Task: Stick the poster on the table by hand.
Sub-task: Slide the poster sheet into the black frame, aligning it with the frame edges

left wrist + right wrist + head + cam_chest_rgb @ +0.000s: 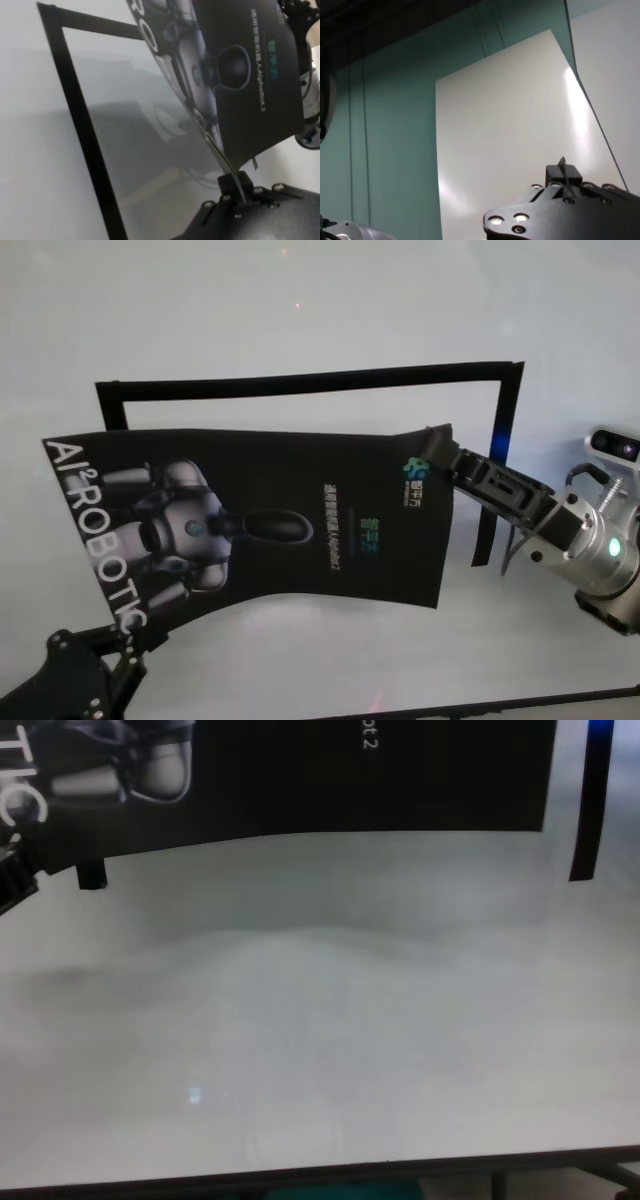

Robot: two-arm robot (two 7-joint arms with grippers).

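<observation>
Item: poster [290,530], black sheet, robot picture and white lettering. I hold it lifted off the table [300,300], sagging between both arms, long axis running left to right, skewed against the black tape frame [310,380] marked on the tabletop.

Left gripper [118,638]: clamped on the poster's near-left corner, fingers pressed together on the edge; the left wrist view shows the sheet rising from the pinch.

Right gripper [445,452]: clamped on the poster's far-right corner; the right wrist view shows the pale reverse side standing up from the closed fingers.

Relation that matters: the frame lies mostly beyond the poster, its left end hanging nearer me than the frame's left side. I judge the sheet needs turning and carrying away from me, then lowering.

Room: bare tabletop all round the poster; the front edge is well clear.
</observation>
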